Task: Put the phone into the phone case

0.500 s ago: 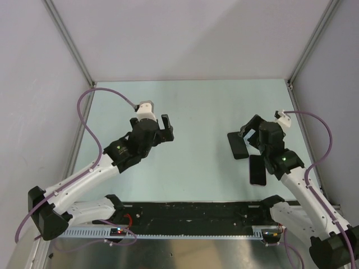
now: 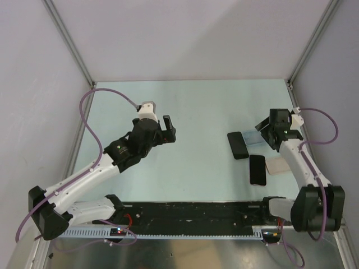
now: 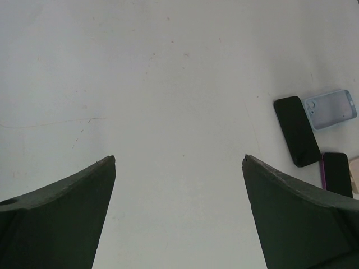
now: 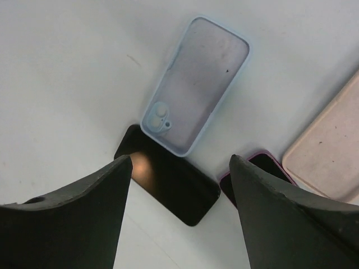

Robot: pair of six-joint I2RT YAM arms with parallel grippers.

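The phone (image 2: pixel 257 169) is a glossy black slab with a thin rim, flat on the table at the right; the rim looks magenta in the right wrist view (image 4: pixel 264 166). Another phone, an all-black slab, lies just left and farther back, apart from the phone. It carries a warm glare spot in the right wrist view (image 4: pixel 174 179). My right gripper (image 2: pixel 262 131) is open and empty, hovering beside and above both. My left gripper (image 2: pixel 167 130) is open and empty over bare table at mid-left, and its wrist view shows both phones far right.
A light blue case (image 4: pixel 196 84) with a camera cut-out lies touching the all-black phone's right side, toward its far end. A beige case (image 4: pixel 331 151) lies right of the phone. Metal frame posts and side walls bound the table; a black rail runs along the near edge.
My right arm has pulled back to the right and farther away from above the two slabs, uncovering the light blue and beige cases. The left gripper has barely shifted.
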